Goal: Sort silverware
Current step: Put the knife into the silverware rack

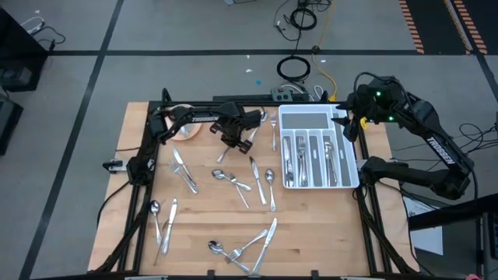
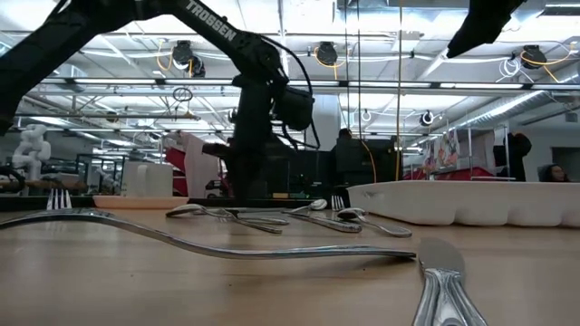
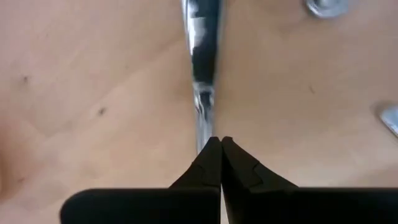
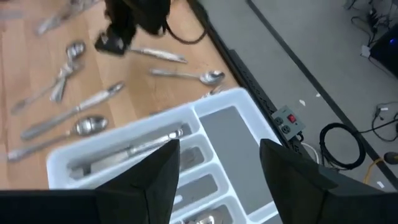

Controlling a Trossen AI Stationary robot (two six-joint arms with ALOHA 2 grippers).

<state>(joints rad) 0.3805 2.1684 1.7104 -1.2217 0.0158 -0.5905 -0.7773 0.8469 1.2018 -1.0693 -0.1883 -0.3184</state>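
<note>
My left gripper (image 1: 236, 142) hangs over the far middle of the wooden table and points down, shut on nothing, just above one slim piece of silverware (image 3: 202, 56) (image 4: 163, 55); which kind it is I cannot tell. More silverware lies loose on the table, in its middle (image 1: 233, 183), near its front edge (image 1: 249, 245) and at the left (image 1: 159, 222). The white tray (image 1: 311, 113) at the right holds several pieces. My right gripper (image 4: 221, 155) (image 1: 348, 120) waits open above the tray's far right corner, with nothing between its fingers. My left gripper hovers over one end of the silverware piece (image 3: 204, 127) with its two fingertips shut and empty, coming from above and pointing down. The piece runs away from the fingers over the table.
A pink saucer (image 1: 187, 131) sits at the far left beside the left arm. A fork (image 2: 227, 244) and a knife (image 2: 444, 281) lie near the front edge. Black frame posts (image 1: 144, 163) stand along the table's left and right sides.
</note>
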